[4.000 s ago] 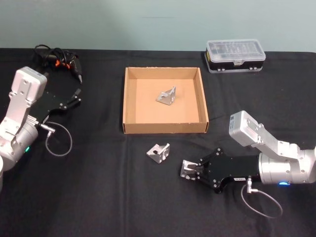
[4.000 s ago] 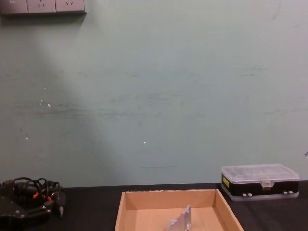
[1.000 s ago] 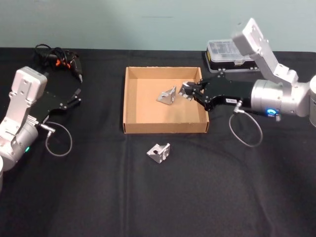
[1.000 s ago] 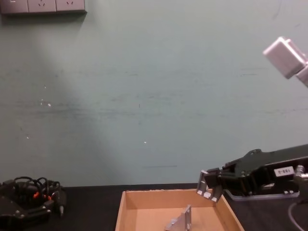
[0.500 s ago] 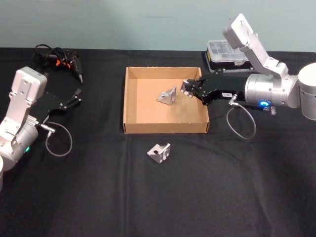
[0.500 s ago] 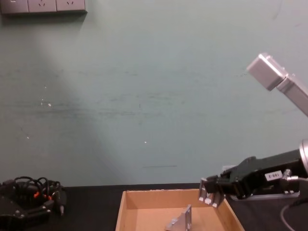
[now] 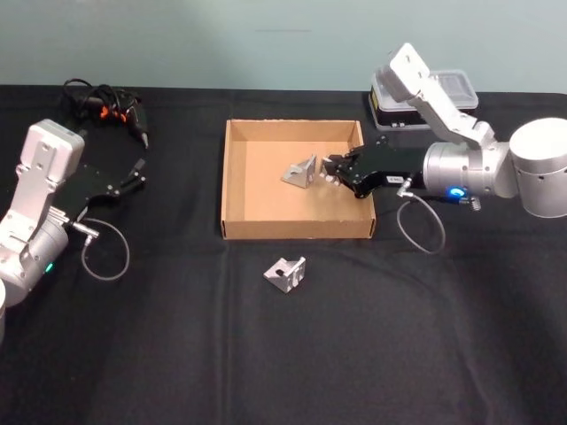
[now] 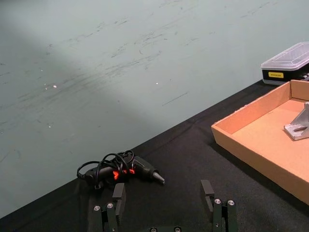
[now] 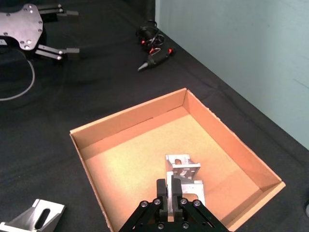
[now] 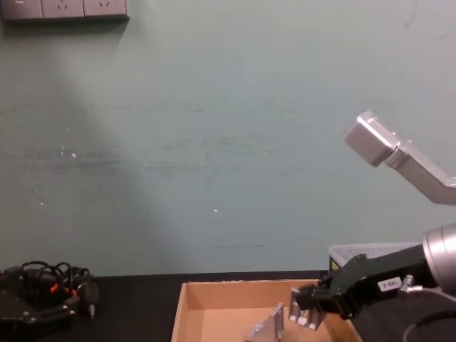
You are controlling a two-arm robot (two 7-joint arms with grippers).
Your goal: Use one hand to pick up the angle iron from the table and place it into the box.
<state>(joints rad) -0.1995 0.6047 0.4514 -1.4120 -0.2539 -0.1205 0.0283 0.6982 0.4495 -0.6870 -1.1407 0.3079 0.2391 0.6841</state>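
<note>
Right gripper (image 7: 333, 168) low over the box (image 7: 292, 229) — jaws tight on an angle iron (image 10: 304, 314) — left gripper (image 7: 138, 173) parked, splayed.

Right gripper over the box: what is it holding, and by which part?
The right gripper is shut on an angle iron, pinching one flat flange, above the box. The left gripper, parked open, holds nothing.

R gripper (image 9: 169, 186) fingers (image 9: 162, 193) pinch angle iron (image 9: 192, 189) over box (image 9: 128, 113); 2nd iron (image 9: 182, 166) inside, 3rd iron (image 9: 34, 220) on table (image 9: 72, 87).

Tan box (image 7: 227, 181), blk table (image 7: 266, 363), silver angle iron (image 7: 284, 274), grn wall (image 7: 221, 44)
</note>
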